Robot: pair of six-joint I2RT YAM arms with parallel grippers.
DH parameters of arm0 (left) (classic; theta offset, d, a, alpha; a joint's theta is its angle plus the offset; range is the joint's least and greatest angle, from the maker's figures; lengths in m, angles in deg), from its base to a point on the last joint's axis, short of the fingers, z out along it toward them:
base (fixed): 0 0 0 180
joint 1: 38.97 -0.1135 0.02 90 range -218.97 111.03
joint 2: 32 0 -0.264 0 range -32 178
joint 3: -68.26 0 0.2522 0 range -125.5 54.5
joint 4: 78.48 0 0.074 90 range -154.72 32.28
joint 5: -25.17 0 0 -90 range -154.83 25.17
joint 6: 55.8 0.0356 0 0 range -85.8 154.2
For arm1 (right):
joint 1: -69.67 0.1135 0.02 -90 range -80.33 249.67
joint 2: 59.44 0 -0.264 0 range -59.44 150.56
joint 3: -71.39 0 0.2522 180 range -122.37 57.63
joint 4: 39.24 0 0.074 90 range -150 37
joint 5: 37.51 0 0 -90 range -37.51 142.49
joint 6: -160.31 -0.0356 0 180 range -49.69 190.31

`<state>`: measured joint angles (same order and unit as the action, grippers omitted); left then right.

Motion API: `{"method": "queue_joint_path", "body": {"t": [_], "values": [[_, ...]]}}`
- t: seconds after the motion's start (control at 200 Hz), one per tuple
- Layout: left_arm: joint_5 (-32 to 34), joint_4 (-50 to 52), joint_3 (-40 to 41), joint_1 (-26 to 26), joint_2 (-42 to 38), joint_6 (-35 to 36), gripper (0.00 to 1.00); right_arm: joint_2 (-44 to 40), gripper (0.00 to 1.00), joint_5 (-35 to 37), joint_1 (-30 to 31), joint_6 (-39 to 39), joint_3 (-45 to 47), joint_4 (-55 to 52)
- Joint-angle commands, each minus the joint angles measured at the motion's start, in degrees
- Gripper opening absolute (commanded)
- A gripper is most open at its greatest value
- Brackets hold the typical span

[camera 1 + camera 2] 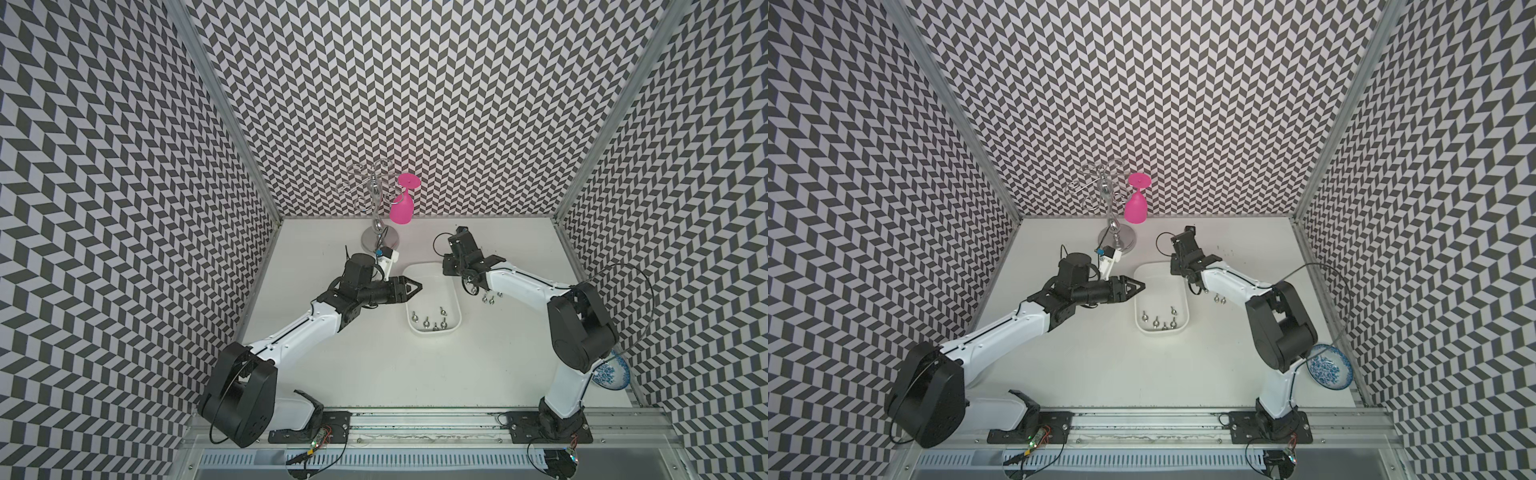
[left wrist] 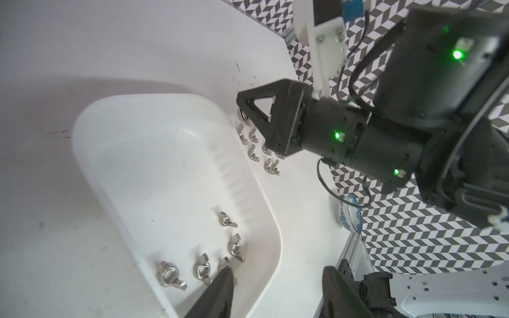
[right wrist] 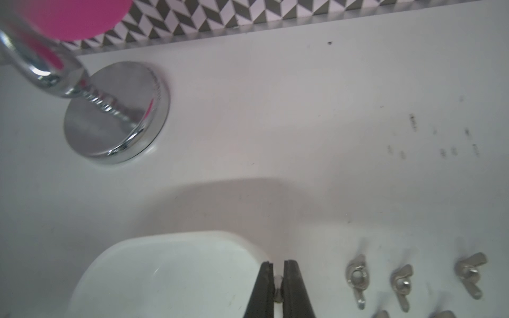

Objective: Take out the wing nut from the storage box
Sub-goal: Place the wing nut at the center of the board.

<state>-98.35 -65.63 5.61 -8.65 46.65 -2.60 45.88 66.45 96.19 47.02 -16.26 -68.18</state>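
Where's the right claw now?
Right wrist view: the right claw, shut on a wing nut, hangs just outside the storage box's right rim, beside loose wing nuts.

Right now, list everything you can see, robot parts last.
box: one, white, table centre
nuts in box: five, silver, end nearest the arm bases
nuts on table: at least five, silver, right of box
held nut: one, silver, between right gripper's fingers
rack: one, chrome, back of table
glass: one, pink, hanging upside down on rack
bowl: one, blue-patterned, by right arm's base
table: one, white
left gripper: black, at box's left rim
right gripper: black, shut on held nut, by box's far right corner
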Motion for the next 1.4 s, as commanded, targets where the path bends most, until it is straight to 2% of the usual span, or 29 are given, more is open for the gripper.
{"method": "queue_joint_path", "body": {"t": [0.0, 0.09, 0.3, 0.816, 1.157, 1.392], "values": [[1.3, -1.8, -2.2, 2.6, 2.1, 0.5, 0.55, 1.9, 0.00, 2.1, -3.4, 0.3, 0.3, 2.0], [1.4, -2.3, -2.8, 5.0, 3.3, 0.7, 0.55, 4.0, 0.00, 7.2, -4.5, 1.3, 1.2, 3.4], [1.9, -2.4, -3.6, 7.3, 5.1, 0.8, 0.55, 8.7, 0.00, 11.1, -5.7, 2.7, 1.1, 4.0], [2.1, -2.2, -3.8, 7.6, 6.1, 1.4, 0.55, 14.8, 0.00, 6.8, -8.3, 2.4, -1.4, 4.7], [1.5, -2.1, -3.8, 7.6, 6.7, 1.6, 0.55, 15.4, 0.30, 5.2, -8.6, 3.4, -4.4, 2.1], [2.1, 0.4, -4.6, 7.3, 5.7, 3.4, 0.56, 8.9, 0.35, 4.9, -8.5, 3.5, -4.6, 1.0]]}}
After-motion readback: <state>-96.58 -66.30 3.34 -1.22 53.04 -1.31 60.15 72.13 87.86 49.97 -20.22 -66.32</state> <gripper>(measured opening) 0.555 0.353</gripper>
